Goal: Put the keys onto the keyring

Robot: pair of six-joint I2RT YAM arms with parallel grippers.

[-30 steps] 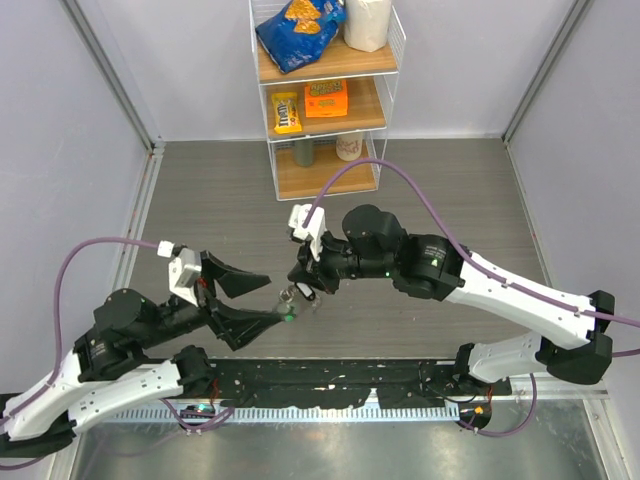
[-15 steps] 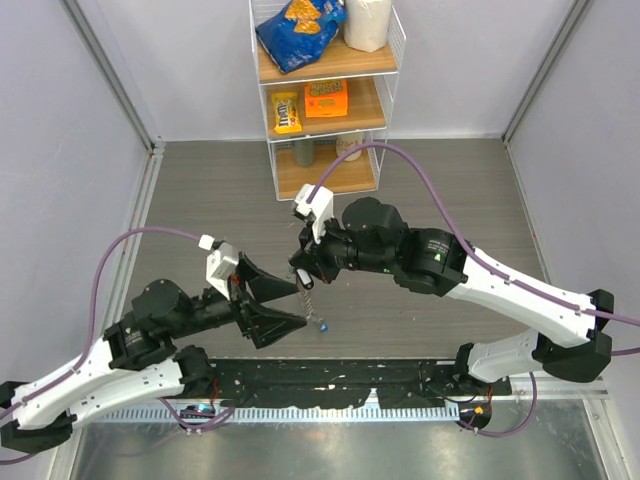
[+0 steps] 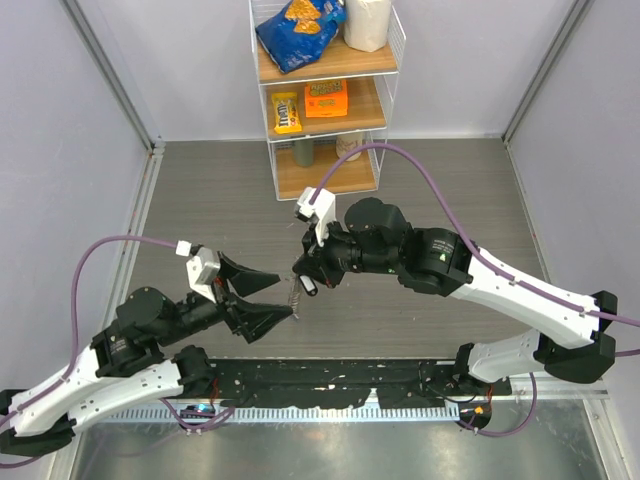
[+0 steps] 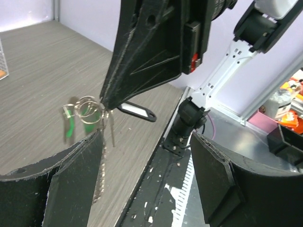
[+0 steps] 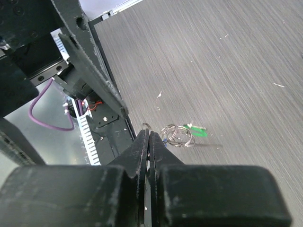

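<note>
From where I stand, the right gripper (image 5: pixel 148 137) is clenched, its two fingers pressed flat together. The keyring (image 4: pixel 101 161) is pinched at their very tip, and its thin silvery chain hangs straight down from there. Just beside the tip a cluster of small silvery rings (image 4: pixel 86 107) dangles. A green key (image 4: pixel 69 124) hangs off those rings, on the side away from the fingers. On the other side of the tip a dark oblong tag with a whitish face (image 4: pixel 137 110) juts out; how it is fastened I can't make out.

The left gripper (image 3: pixel 284 297) is released, its jaws standing wide apart with nothing gripped between them. It points up toward the right gripper's tip, which sits above the gap and much closer to one jaw than the other. The chain drops in right against the inner face of one of the left gripper's fingers (image 4: pixel 71 184); whether the two touch I cannot tell. The opposite finger is well apart from the chain. The grey wood-grain table (image 3: pixel 450 190) lies beneath both grippers.
</note>
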